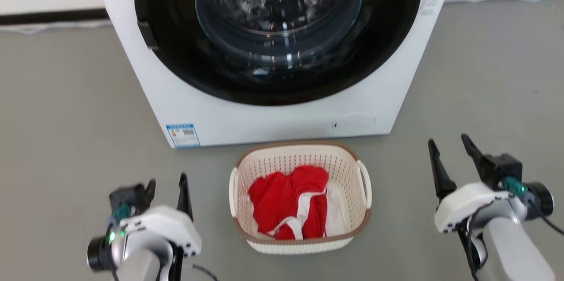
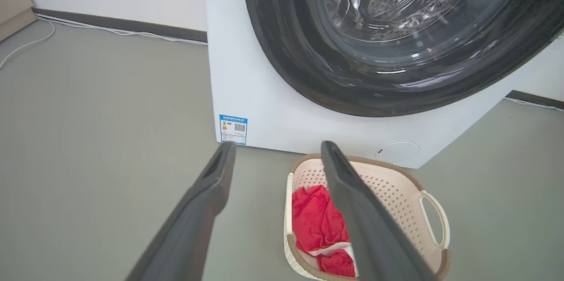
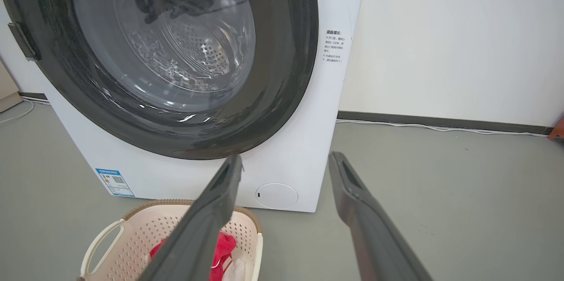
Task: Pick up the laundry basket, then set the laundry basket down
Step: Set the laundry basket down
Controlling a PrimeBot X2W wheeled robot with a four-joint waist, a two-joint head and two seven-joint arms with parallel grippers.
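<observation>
- The left gripper is seen at the lower left of the head view, its two dark fingers spread wide with nothing between them.
- The right gripper is seen at the lower right, likewise spread wide and empty, its fingers pointing toward the machine.
- Both grippers are held above the grey floor, each apart from the basket, with no contact made.
- The laundry basket is found between the two grippers, resting upright on the floor just in front of the base of the washing machine.
- A brown woven-look rim is carried by the basket, and a white loop handle is set on each short side.
- A crumpled red garment with white trim is held inside, with a white cloth beside it on the robot's right.
- The machine's round glass door is framed in black; a blue label is stuck at the lower left corner of the front.
- In the right wrist view, a white cable is laid along the wall's dark baseboard.
</observation>
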